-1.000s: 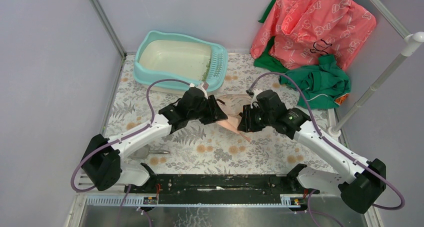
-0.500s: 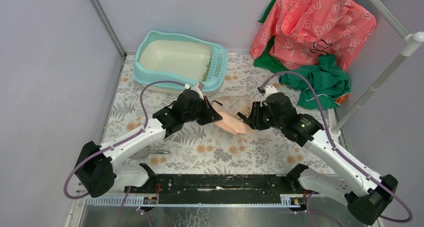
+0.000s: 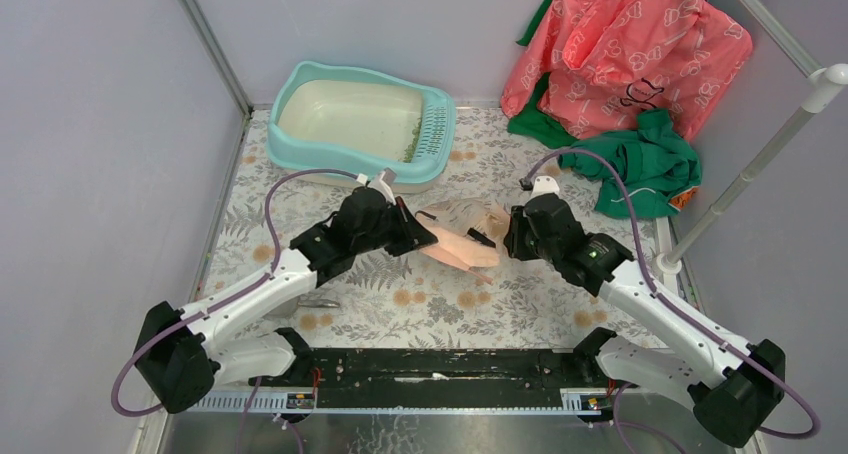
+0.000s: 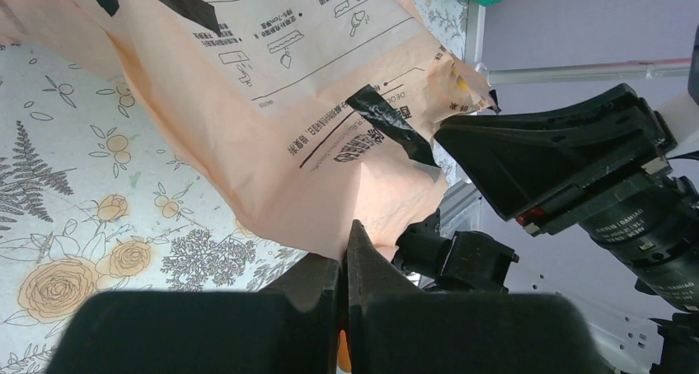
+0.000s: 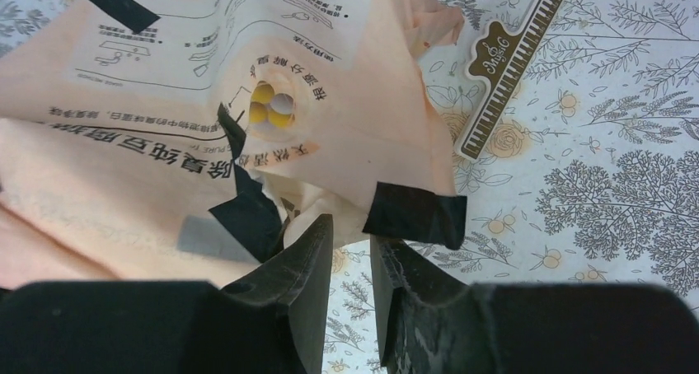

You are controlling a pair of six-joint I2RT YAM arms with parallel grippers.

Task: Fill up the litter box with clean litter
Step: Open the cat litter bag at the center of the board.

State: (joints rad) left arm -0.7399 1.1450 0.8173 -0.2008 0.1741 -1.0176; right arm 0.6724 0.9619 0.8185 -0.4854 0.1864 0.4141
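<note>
Top view, litter box: the large rounded light-teal plastic litter box (image 3: 283, 146) with a cream basin sits on the flowered desk (image 3: 420, 304), upper left of centre. Its slotted ledge is at its right end, and it is close to the left gripper.
Top view, clean litter: only a thin patch of clean litter (image 3: 409, 146), small green granules, shows against the grille end. The rest of the basin is bare, so the filling looks barely begun.
Top view, bag: a crumpled peach-pink printed paper bag (image 3: 452, 244) lies mid-frame between the left gripper (image 3: 428, 236) and the right gripper (image 3: 503, 236). It is probably kept there so it can be raised and tipped over the rim.
Top view, upper right: pink printed fabric (image 3: 625, 49) and a green cloth (image 3: 640, 164) lie heaped, away from the work.
Left wrist view, left gripper: the jaws are pressed together on the bag's lower edge, a firm pinch of paper. This is likely a corner hold for upending the sack.
Left wrist view, writing: there are pictogram panels, lines of Chinese and a Latin fragment beginning "DEOD". Black tape strips (image 4: 387, 123) patch the paper.
Right wrist view, right gripper: the jaws stand a narrow slit apart with the desk showing through and no paper seen between them. A taped fold hangs just past the tips, so the gripper seems poised to grasp.
Right wrist view, writing: bold Chinese characters appear upside down; I cannot read them surely. A brown piano-key strip (image 5: 511, 69) at upper right bears script too ornate to make out.
</note>
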